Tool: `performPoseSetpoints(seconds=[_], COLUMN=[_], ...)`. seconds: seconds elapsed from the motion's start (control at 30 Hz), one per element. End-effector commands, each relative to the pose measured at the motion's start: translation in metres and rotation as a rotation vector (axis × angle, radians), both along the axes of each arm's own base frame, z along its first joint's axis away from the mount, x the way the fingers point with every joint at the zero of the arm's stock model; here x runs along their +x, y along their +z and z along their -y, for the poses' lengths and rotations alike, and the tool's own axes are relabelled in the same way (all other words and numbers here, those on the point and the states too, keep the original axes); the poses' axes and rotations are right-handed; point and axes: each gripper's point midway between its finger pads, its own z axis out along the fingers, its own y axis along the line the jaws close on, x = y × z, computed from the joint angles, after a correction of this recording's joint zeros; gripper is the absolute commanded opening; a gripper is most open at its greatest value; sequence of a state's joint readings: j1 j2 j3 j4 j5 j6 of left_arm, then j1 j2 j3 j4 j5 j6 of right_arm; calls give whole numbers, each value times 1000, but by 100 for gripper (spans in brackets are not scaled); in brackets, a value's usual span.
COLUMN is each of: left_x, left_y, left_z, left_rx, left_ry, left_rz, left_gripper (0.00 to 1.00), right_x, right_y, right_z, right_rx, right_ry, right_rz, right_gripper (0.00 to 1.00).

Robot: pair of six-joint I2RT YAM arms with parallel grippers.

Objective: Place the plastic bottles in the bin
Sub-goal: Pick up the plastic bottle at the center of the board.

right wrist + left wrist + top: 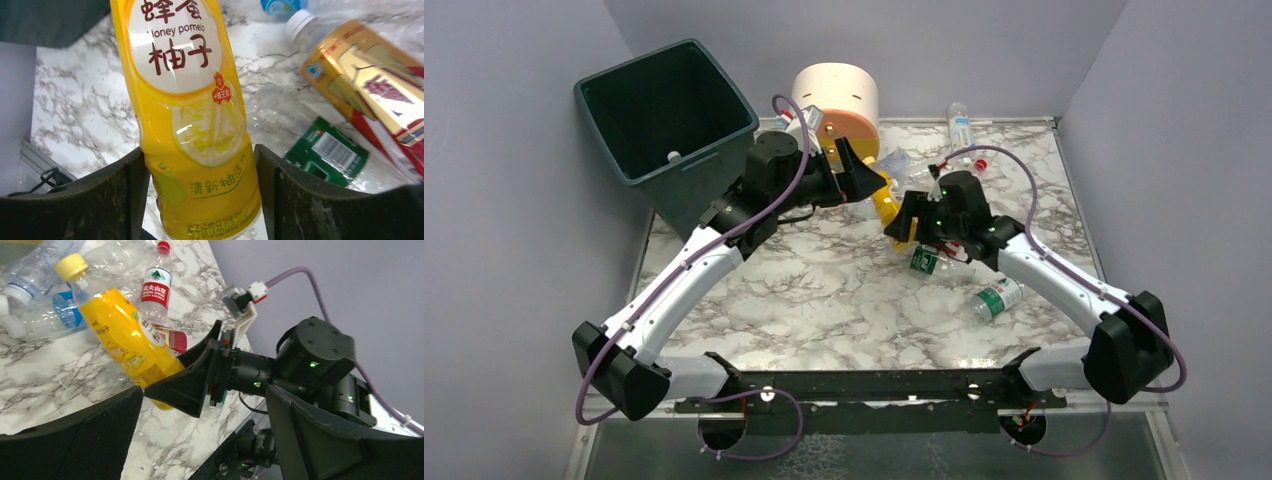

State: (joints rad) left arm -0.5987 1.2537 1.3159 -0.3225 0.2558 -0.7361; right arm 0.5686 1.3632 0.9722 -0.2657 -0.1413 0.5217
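A: Is the right tool [200,172] holding something?
B: Yes, it grips the yellow bottle [187,100], well apart from the bin [724,80]. The left tool [856,172] is wide open, empty.
A: Much left?
B: Most, I think: many bottles [996,297] lie on the bench [804,300].
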Motion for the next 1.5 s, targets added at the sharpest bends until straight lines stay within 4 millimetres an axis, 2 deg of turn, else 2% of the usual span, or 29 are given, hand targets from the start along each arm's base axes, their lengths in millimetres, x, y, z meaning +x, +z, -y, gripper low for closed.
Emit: performPoseSetpoints(seconds=[0.0,0.03,0.07,0.2,0.33,0.47,0.7,1.2,1.47], left_x=[3,1,2,3,5,7,12,13,5], left_y=[10,5,12,16,29,43,55,46,37], left_z=[25,30,36,50,55,58,72,82,94], left_rx=[-24,-8,-7,11,-11,-31,-70,-22,51], left_ry=[-33,-43,-51,-61,-61,-56,-89,-104,-96], left_rz=[47,49,70,104,137,172,226,288,354], left_gripper=[99,99,99,99,99,99,99,99,99], right_x=[4,4,3,-2,-9,-16,-28,-38,-36], right_y=[35,43,51,77,102,117,132,154,161], right_z=[22,25,28,38,49,54,43,31,25], right_rx=[12,17,22,46,92,132,216,303,331], right_ry=[-55,-62,-72,-102,-131,-129,-47,39,56], right_rz=[111,134,155,241,344,417,509,607,604], right_gripper=[53,54,54,54,55,56,56,56,56])
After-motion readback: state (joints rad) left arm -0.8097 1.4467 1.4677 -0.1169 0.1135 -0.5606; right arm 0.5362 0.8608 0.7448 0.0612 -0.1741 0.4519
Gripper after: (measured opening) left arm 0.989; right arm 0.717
